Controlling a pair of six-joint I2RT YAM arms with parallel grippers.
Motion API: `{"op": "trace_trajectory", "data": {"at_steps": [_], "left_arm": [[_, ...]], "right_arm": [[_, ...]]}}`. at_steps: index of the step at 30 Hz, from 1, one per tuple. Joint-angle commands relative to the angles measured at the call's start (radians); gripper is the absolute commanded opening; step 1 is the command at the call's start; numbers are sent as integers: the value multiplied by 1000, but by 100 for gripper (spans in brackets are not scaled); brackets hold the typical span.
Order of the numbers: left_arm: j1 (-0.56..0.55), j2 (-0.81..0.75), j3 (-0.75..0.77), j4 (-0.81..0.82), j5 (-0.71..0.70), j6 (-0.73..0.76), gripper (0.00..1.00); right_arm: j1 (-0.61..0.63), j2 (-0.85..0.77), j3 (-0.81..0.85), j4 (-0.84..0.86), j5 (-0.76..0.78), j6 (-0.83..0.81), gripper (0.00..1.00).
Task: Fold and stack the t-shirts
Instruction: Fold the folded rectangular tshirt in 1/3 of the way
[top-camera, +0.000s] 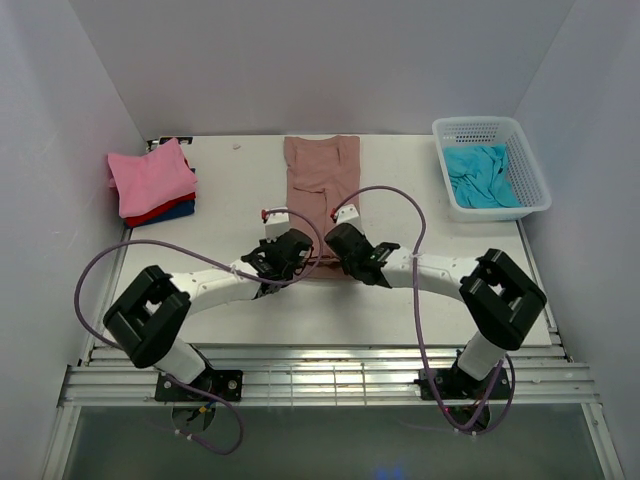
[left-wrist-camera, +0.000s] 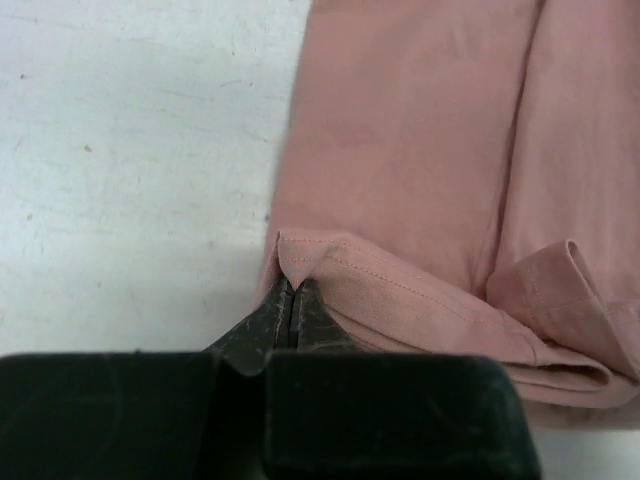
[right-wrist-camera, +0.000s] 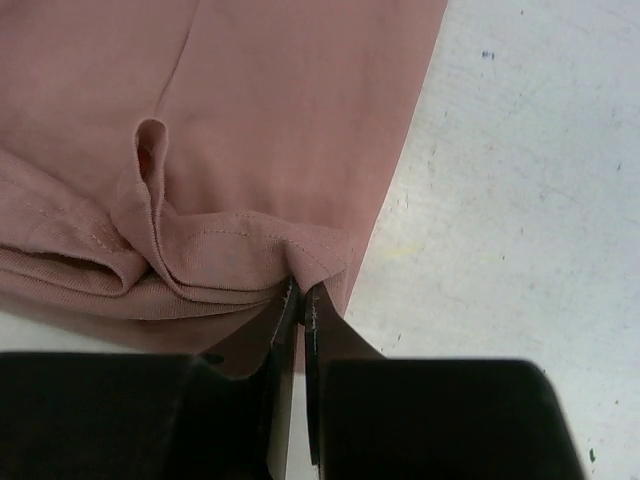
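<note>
Pinching the rose-brown t-shirt (top-camera: 320, 172) by its near hem corners, left gripper (left-wrist-camera: 290, 300) and right gripper (right-wrist-camera: 303, 295) should lift level — layers caught unclear.

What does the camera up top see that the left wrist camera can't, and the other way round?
Only the top view shows the pile of folded shirts and the white basket holding a turquoise shirt. Only the left wrist view shows the stitched hem of the rose-brown shirt up close, with the left jaws shut on its corner. Both show that shirt lying on the white table.
</note>
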Motion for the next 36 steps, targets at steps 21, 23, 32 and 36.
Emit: {"op": "trace_trajectory", "data": {"at_steps": [21,23,32,36], "left_arm": [[279,435,511,200,239,268,0],[296,468,563,189,265,278,0],[358,643,698,197,351,285,0],[367,686,729,217,345,305,2]], "right_arm": [[-302,383,579,62,-160,-301,8],[-327,428,618,49,-179,-310,8],[-382,594,819,15,-222,-341,8],[-398,643,859,34,-223,-341,14]]}}
